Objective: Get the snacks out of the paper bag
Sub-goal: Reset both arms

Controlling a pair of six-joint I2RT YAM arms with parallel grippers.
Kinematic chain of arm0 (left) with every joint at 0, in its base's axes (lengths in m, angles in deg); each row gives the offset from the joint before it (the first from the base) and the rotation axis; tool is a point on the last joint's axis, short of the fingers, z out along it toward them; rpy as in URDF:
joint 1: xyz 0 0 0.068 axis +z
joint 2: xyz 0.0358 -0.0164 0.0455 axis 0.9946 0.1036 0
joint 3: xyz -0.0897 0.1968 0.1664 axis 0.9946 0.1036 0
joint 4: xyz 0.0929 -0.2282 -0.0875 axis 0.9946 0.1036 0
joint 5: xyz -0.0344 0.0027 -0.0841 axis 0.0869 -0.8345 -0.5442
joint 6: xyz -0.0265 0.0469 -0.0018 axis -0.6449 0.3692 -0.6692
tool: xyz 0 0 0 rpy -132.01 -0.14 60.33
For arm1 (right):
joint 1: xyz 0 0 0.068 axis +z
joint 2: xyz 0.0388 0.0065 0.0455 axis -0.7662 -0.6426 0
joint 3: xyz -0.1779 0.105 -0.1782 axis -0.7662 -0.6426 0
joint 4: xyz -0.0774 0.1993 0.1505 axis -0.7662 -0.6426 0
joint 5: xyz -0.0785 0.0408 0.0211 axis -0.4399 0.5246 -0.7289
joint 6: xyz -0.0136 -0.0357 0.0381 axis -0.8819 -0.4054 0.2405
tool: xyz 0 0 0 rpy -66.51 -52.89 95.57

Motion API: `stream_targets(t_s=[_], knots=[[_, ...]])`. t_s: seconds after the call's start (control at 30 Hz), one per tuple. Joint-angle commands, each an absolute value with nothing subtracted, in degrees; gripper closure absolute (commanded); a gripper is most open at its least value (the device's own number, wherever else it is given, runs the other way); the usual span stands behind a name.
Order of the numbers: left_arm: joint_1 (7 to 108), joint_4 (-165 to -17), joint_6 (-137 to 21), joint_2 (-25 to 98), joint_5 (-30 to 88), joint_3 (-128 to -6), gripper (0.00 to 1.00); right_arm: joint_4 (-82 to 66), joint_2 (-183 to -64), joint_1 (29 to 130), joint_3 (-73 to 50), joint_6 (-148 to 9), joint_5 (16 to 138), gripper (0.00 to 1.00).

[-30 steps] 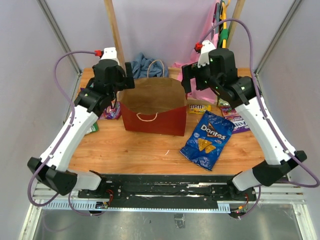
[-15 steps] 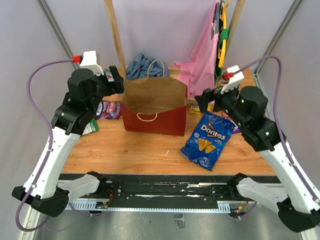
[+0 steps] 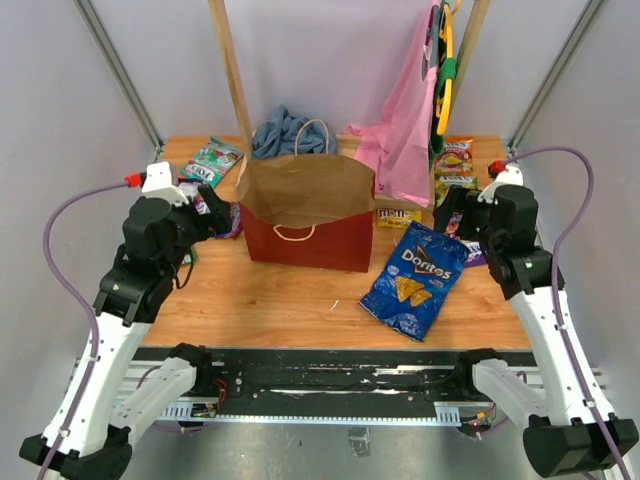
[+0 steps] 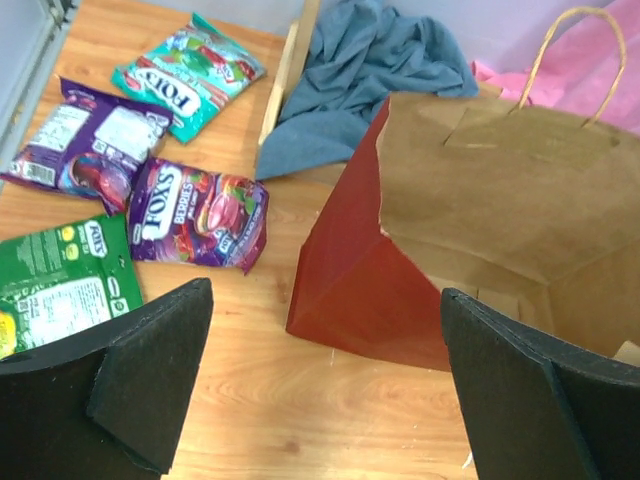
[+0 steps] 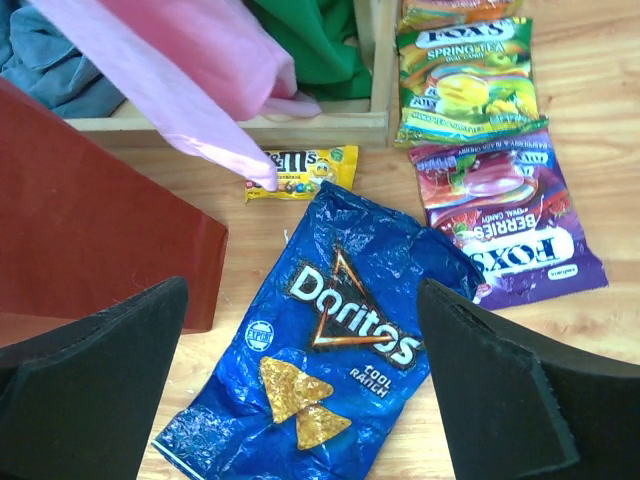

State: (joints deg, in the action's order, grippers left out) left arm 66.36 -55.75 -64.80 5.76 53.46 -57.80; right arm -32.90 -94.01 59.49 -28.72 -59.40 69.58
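Paper bag (image 3: 310,240) stands open beside Doritos Cool Ranch bag (image 5: 330,340), M&M's packet (image 5: 300,172), Fox's Berries packet (image 5: 510,230); left gripper (image 4: 325,300), right gripper (image 5: 300,290) gape empty.

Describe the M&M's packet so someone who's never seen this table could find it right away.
Start at the red paper bag standing mid-table; the big blue Doritos bag lies flat to its right. Just beyond the Doritos' far edge, under the tip of the hanging pink garment, lies the M&M's packet: a slim yellow strip, smaller than the packets around it.
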Motion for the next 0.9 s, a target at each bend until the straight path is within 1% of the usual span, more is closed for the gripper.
stream_targets(t_s=[0.0, 0.17, 0.27, 0.5, 0.77, 0.87], knots=[[66.83, -59.46, -67.74, 3.83, 52.85, -50.71, 0.0, -33.47, -91.59, 56.48, -31.47, -55.34, 72.78, 0.02], [66.83, -63.79, -74.63, -3.83, 54.28, -40.51, 0.0, -29.84, -91.16, 56.51, -37.98, -50.81, 74.61, 0.02], [66.83, -64.57, -75.34, -6.77, 55.8, -37.33, 0.0, -30.87, -91.13, 56.52, -38.67, -48.89, 73.22, 0.02], [66.83, -62.87, -74.62, -4.48, 55.48, -38.54, 0.0, -28.3, -89.23, 56.51, -42.15, -48.61, 71.19, 0.02], [66.83, -63.9, -73.72, -4.81, 54.7, -39.61, 0.0, -26.88, -92.23, 56.52, -42.28, -50.2, 69.99, 0.02], [66.87, -63.38, -73.74, -4.11, 55.5, -39.65, 0.01, -23.34, -91.1, 56.51, -44.33, -51.75, 72.28, 0.02]])
